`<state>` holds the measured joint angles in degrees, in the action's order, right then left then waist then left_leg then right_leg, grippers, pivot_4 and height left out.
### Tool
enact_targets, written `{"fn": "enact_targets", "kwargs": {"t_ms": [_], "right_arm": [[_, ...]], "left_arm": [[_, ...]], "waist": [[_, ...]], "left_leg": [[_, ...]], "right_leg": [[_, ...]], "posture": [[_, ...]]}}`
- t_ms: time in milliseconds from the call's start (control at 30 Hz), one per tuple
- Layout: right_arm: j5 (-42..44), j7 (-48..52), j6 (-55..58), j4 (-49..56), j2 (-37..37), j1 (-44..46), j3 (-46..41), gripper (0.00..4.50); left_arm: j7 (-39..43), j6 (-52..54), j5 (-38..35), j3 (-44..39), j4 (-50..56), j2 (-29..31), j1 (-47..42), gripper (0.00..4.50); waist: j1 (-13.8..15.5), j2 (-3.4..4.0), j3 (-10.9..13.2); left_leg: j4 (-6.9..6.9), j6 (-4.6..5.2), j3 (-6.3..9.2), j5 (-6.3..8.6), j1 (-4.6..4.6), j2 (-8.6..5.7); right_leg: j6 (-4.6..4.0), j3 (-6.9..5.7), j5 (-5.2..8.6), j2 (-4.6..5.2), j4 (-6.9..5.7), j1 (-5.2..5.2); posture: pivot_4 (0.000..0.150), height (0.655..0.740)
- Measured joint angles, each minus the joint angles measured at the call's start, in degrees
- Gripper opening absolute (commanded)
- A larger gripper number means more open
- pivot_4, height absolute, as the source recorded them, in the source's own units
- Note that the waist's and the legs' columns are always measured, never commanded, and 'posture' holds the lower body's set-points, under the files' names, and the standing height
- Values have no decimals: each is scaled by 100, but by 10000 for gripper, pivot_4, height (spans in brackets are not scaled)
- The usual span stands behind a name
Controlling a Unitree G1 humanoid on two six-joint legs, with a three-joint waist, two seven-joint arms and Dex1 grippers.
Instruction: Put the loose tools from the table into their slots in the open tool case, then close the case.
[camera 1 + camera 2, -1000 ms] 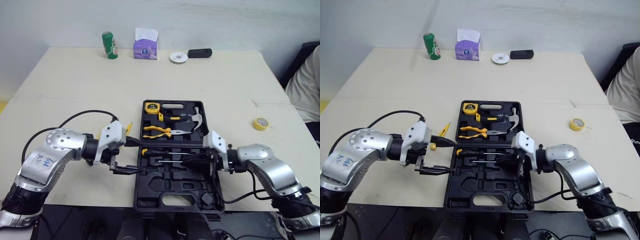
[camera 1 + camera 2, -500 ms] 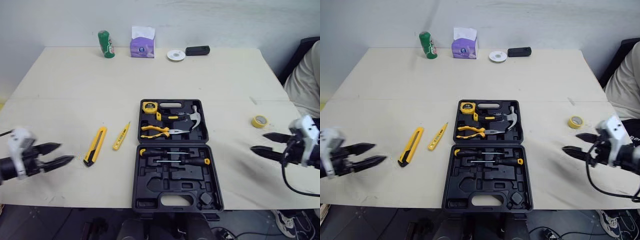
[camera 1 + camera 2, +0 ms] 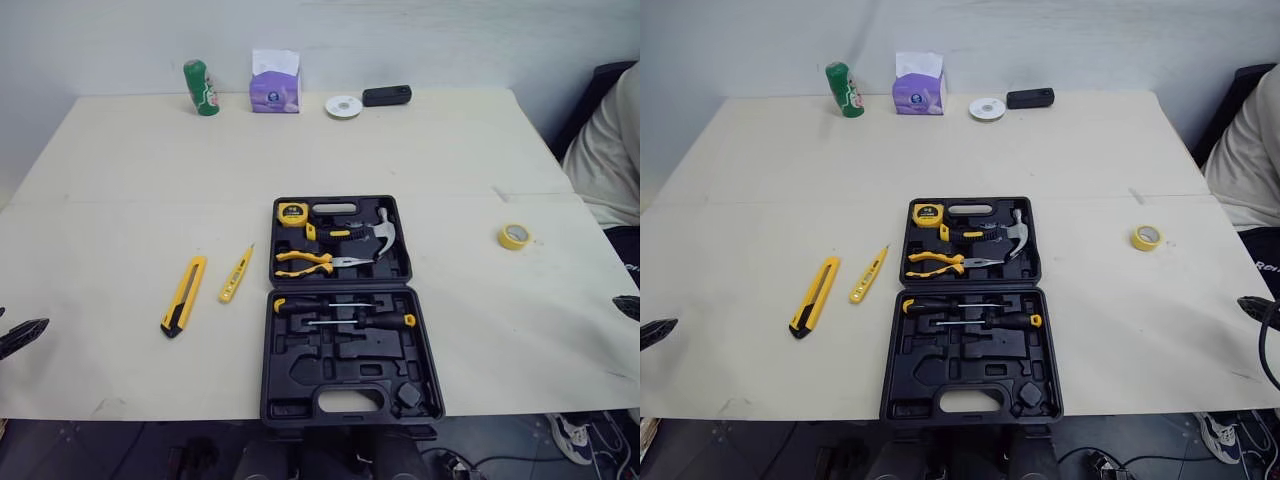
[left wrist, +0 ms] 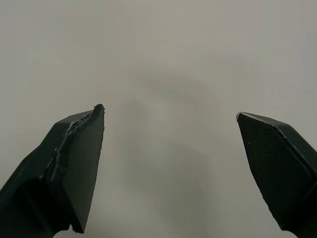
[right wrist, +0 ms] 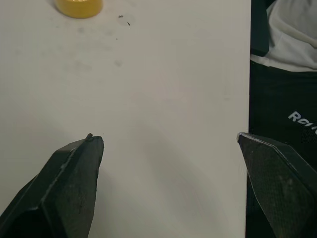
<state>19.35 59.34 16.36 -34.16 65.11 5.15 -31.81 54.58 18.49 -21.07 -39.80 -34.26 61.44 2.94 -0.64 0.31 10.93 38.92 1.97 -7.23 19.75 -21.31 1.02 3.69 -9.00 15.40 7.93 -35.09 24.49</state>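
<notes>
Left eye view: left hand (image 4: 168, 111) and right hand (image 5: 166, 136), spread empty, have quit the case (image 3: 300, 372); knife (image 3: 184, 295) and tester (image 3: 236, 273) lie loose.

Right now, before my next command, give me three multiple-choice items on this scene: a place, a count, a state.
1. Where is the utility knife? A: on the table, left of the tool case. B: in a case slot. C: at the table's far edge.
2. How many yellow tools lie loose left of the case? A: one. B: two. C: four.
3. The left tool is: A: shut on the knife. B: open, empty. C: shut, empty.
Answers: 1A, it lies on bare table beside the case. 2B, the knife and the tester pen. 3B, its fingers stand apart with nothing between.
</notes>
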Motion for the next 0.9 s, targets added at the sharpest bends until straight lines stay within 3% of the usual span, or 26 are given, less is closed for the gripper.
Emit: {"fn": "enact_targets", "kwargs": {"t_ms": [200, 400, 633, 767, 900], "right_arm": [[150, 16, 295, 993, -204, 33, 113, 44454], [950, 20, 1336, 3414, -610, -89, 451, 44454], [2078, -120, 2467, 5475, -696, 405, 975, 44454], [2592, -277, 2844, 6203, -839, 874, 1480, 44454], [2854, -464, 3004, 6635, -1088, 1244, 1972, 44454]], "left_arm": [[-55, 546, -228, 85, 1042, -209, -41, 45000], [-794, 1942, -732, 431, 3600, -791, 39, 45000], [-2895, 4693, -1147, 1343, 6113, -1723, -1096, 45000], [-3848, 6234, -1123, 1856, 6674, -2326, -1959, 45000], [-4430, 6887, -888, 2385, 6812, -2915, -2504, 45000]], "waist": [[-35, 4, 2], [-7, 5, 3], [149, -2, 5], [215, -36, 16], [219, -57, 19]], "left_leg": [[-3, -6, -1, -3, 2, 0], [-3, -1, 0, -9, 0, -2], [0, 14, 9, -22, 0, -10], [6, 27, 9, -31, -4, -9], [12, 30, 9, -36, -4, -9]], "right_leg": [[0, 2, 0, 1, -4, -2], [1, 3, -1, -1, -9, -3], [8, 5, -5, -6, -5, -13], [12, 5, -7, -23, -25, -14], [12, 5, -7, -26, -23, -20]], "posture": [[1500, 7278], [1500, 7278], [1500, 7278], [1500, 7278], [1500, 7278]]}}
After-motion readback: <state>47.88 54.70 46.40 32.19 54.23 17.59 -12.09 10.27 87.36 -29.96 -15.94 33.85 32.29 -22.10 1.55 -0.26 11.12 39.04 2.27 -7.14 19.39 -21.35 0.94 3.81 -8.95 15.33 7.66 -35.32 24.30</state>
